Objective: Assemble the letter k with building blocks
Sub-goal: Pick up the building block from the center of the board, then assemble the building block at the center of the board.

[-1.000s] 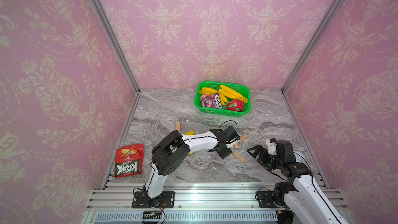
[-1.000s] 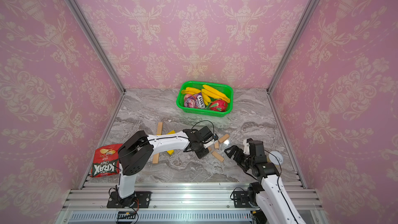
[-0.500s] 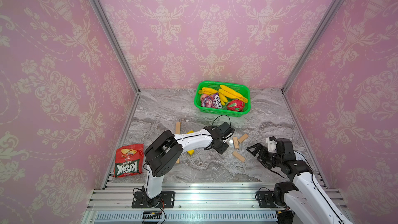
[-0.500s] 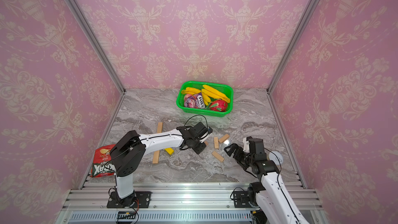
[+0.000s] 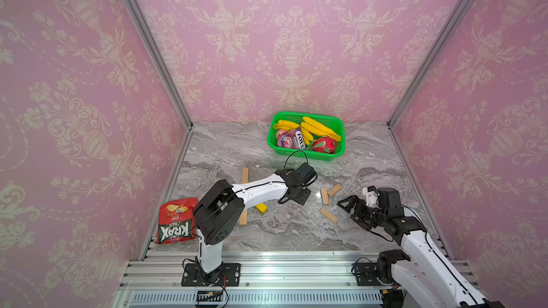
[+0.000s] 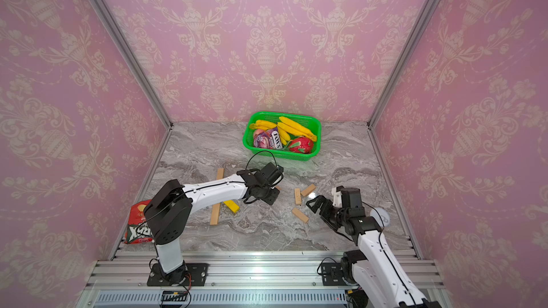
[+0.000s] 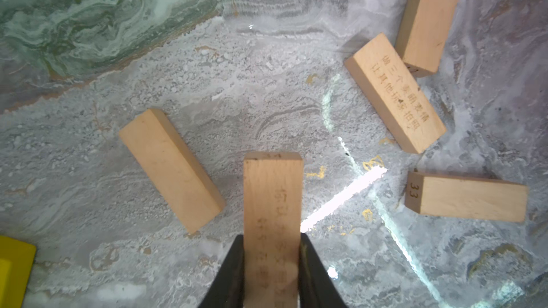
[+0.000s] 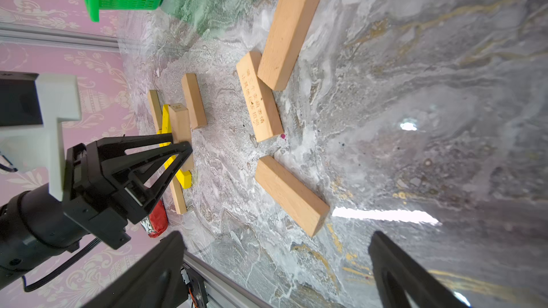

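- In the left wrist view we see the left gripper point(image 7: 271, 242) closed narrow on a tan wood bar point(image 7: 271, 197). The bar has faint engraved lettering on its face, and its free end sticks out past the fingertips above the marble table point(image 7: 207, 54).
- Both top views show only the back of that gripper point(image 5: 296, 196) over mid-table, with the held bar hidden beneath it.
- The right wrist view gives us the side: the same bar point(image 8: 179, 122) juts from the black fingers.
- That view also shows the right gripper point(image 8: 275, 238) with its fingers spread wide and only bare table between them.
- In a top view it hovers near three loose bars: an engraved bar point(image 5: 324, 196), a plain bar point(image 5: 334, 190) just beside it, and a third bar point(image 5: 328, 214) apart from both.
- A fourth loose bar point(image 7: 170, 170) lies just beside the held one. Only the wrist views show it clearly.
- A line of tan bars point(image 5: 244, 175) runs under the left arm point(image 5: 261, 189), with a yellow bar point(image 5: 261, 208) slanting off it. We cannot tell whether they touch.
- The green basket point(image 5: 305, 157) sits at the back, and only the top views show its bananas point(image 5: 320, 127).
- A chips bag point(image 5: 176, 220) lies at the front left.
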Action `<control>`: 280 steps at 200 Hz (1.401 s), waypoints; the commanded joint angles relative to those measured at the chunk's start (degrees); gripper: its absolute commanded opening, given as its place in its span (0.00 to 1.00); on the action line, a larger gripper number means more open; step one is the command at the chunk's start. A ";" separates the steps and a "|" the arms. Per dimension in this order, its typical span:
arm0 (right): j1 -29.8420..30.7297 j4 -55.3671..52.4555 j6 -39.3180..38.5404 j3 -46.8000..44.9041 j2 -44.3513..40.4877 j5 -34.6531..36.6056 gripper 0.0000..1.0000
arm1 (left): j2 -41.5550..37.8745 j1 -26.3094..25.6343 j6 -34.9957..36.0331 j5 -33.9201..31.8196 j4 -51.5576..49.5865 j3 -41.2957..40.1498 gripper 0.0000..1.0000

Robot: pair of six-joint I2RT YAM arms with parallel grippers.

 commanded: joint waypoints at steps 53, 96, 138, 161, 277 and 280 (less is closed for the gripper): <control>3.87 6.10 -1.76 4.09 8.12 -1.19 1.00 | -7.10 1.66 -6.25 -2.27 -2.92 -4.93 0.24; 9.13 8.09 -1.34 7.01 12.88 1.70 1.00 | -9.02 3.23 -9.25 -2.98 -4.99 -6.94 0.22; 10.98 10.85 0.05 6.61 14.31 1.95 1.00 | -11.17 3.93 -15.40 -2.39 -5.16 -10.95 0.22; 11.94 11.97 0.16 6.13 15.54 1.46 1.00 | -11.27 3.95 -17.13 -0.75 -4.33 -12.82 0.22; 13.34 14.69 1.47 7.79 19.35 2.38 1.00 | -12.21 3.42 -23.94 -1.18 -3.57 -17.10 0.20; 13.32 14.61 1.60 7.70 18.96 2.59 1.00 | -12.09 3.35 -24.35 -1.26 -3.36 -17.17 0.20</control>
